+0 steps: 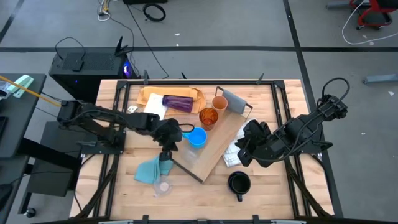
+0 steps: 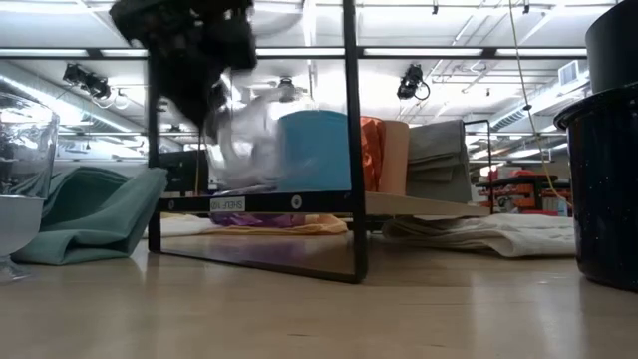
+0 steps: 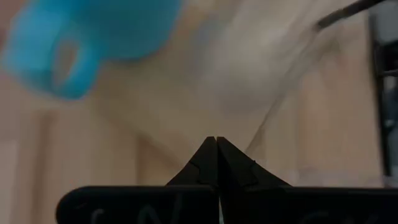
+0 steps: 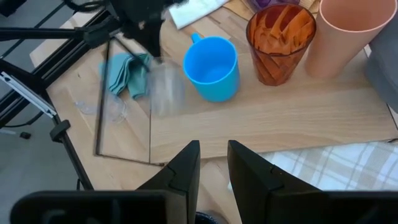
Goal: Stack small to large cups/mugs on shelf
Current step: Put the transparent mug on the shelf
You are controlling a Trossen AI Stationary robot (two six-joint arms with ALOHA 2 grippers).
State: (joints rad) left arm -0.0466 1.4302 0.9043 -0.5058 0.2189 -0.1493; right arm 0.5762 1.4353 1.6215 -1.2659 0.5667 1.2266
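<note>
Clear cup [image 4: 166, 87] held in left gripper, beside blue mug [image 4: 212, 67].

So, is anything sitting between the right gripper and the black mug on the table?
Nothing visible. The right gripper hovers, slightly open and empty, over the white checked cloth beside the light-wood shelf. The black mug stands alone on bare table just past it. The left gripper moves by the light blue mug.

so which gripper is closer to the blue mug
Left. The left gripper hangs right beside the light blue mug at the shelf's end. The right gripper hovers off the shelf's far edge, farther from it.
</note>
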